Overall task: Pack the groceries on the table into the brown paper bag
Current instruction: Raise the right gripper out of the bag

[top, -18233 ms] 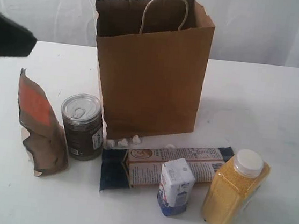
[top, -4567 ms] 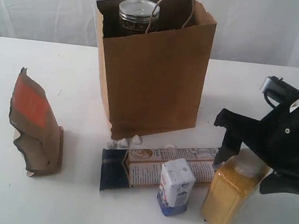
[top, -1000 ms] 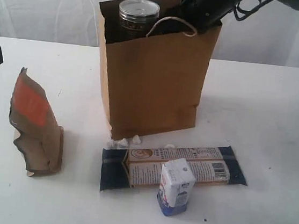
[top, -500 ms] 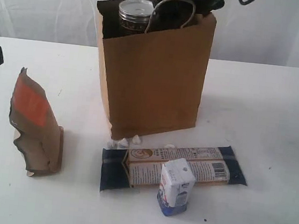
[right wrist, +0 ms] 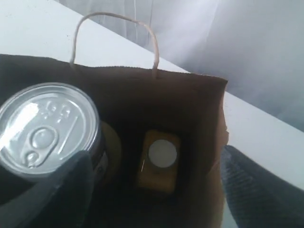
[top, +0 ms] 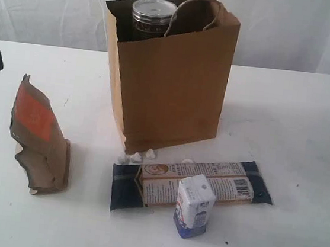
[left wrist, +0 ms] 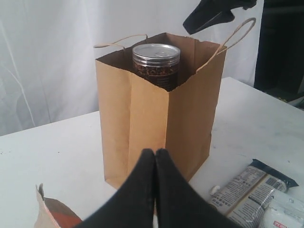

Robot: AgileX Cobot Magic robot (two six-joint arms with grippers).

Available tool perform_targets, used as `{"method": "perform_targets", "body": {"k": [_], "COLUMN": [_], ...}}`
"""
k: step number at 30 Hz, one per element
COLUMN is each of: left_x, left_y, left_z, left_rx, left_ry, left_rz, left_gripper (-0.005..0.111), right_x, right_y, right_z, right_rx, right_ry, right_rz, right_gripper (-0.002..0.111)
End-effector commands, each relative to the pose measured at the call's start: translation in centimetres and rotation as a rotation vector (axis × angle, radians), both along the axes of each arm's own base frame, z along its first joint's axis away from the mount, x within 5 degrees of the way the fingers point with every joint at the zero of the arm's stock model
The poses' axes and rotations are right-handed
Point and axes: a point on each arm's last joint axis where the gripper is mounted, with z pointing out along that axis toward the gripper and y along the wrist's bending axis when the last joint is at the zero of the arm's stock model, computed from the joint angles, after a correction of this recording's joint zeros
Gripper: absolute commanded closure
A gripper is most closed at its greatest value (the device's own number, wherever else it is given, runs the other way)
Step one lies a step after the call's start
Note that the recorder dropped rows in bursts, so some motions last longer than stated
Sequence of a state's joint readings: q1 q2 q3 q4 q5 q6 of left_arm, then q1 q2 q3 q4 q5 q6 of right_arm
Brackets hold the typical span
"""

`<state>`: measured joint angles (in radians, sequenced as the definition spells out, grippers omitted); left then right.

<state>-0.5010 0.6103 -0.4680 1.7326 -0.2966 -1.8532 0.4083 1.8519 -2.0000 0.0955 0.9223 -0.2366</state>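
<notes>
Plainly, the right gripper [right wrist: 155,156] hung over the brown paper bag [top: 169,82], jaws wide and empty; the left gripper [left wrist: 155,164] was shut; the yellow-grain bottle [right wrist: 154,178] stood inside beside the dark pull-tab can [top: 153,16]; on the table [top: 296,126] the small white-blue carton [top: 194,205] looked light and stiff, best gripped across its flat sides; it stood just beside the long navy packet [top: 191,183], with open room on its near side.

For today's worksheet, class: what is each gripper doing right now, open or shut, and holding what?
Left gripper: shut, holding nothing.
Right gripper: open, empty, over the brown paper bag.
</notes>
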Motion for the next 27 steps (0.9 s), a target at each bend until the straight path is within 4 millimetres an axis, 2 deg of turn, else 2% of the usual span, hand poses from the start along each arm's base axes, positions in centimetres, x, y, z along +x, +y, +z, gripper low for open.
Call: {"method": "perform_targets", "body": {"k": [1, 9, 13, 16, 19, 20, 23, 27], "left_x": [0.0, -0.1, -0.1, -0.1, -0.1, -0.1, -0.1, -0.1], "left_y": [0.1, 0.1, 0.1, 0.0, 0.0, 0.0, 0.0, 0.0], "left_z": [-0.1, -0.1, -0.1, -0.1, -0.1, -0.1, -0.1, -0.1], "left_rx": [0.011, 0.011, 0.001, 0.001, 0.001, 0.001, 0.001, 0.001], "left_ry": [-0.005, -0.005, 0.002, 0.003, 0.003, 0.003, 0.003, 0.003], "left_rz": [0.005, 0.002, 0.002, -0.005, -0.005, -0.005, -0.005, -0.005], "left_gripper": [0.107, 0.107, 0.107, 0.107, 0.107, 0.107, 0.107, 0.107], "right_x": [-3.0, -11.1, -14.7, -18.1, -21.0, -22.6, -24.8, -26.8], "right_y": [-1.3, -5.2, -8.5, -10.6, -12.2, -12.9, -13.7, -13.7], "right_z": [3.3, 8.9, 9.3, 7.7, 6.3, 5.6, 3.8, 0.3], "right_rx": [0.004, 0.011, -0.092, -0.157, -0.144, -0.13, -0.114, -0.09], "right_ry": [-0.04, -0.172, -0.202, -0.164, -0.156, -0.151, -0.086, 0.069], "right_rz": [0.016, -0.006, -0.151, -0.195, -0.243, -0.262, -0.281, -0.235], "right_gripper": [0.039, 0.042, 0.042, 0.042, 0.042, 0.042, 0.042, 0.042]}}
